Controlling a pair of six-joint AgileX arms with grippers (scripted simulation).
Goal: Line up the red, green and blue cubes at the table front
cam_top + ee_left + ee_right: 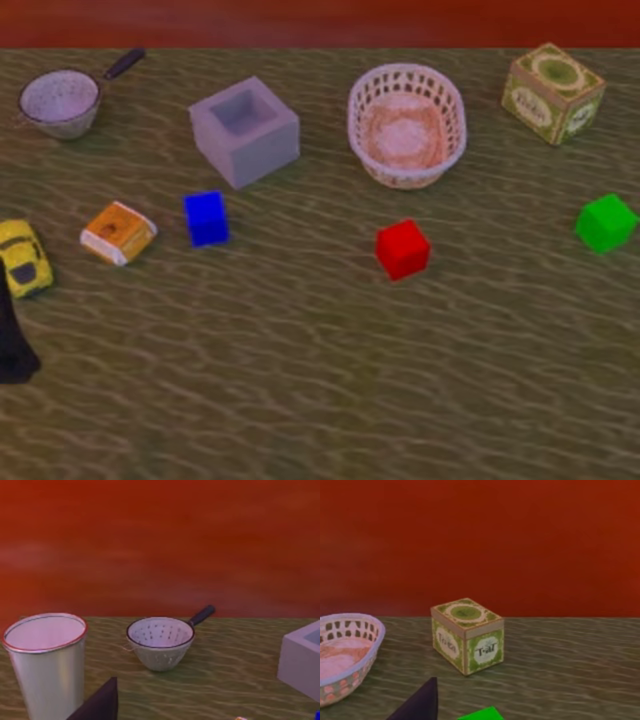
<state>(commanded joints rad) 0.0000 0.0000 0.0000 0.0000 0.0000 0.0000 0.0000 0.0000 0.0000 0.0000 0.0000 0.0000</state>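
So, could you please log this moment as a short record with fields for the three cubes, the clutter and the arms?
blue cube: small glossy blue cube, left part of table, in front of the hollow grey block
red cube: glossy red cube, centre-right, in front of the white lattice basket
green cube: glossy green cube, near right edge
lined up: not yet
clutter: white colander, green tea box, orange-and-white box, yellow toy car, metal cup
left arm: dark part at left edge
right arm: outside top view
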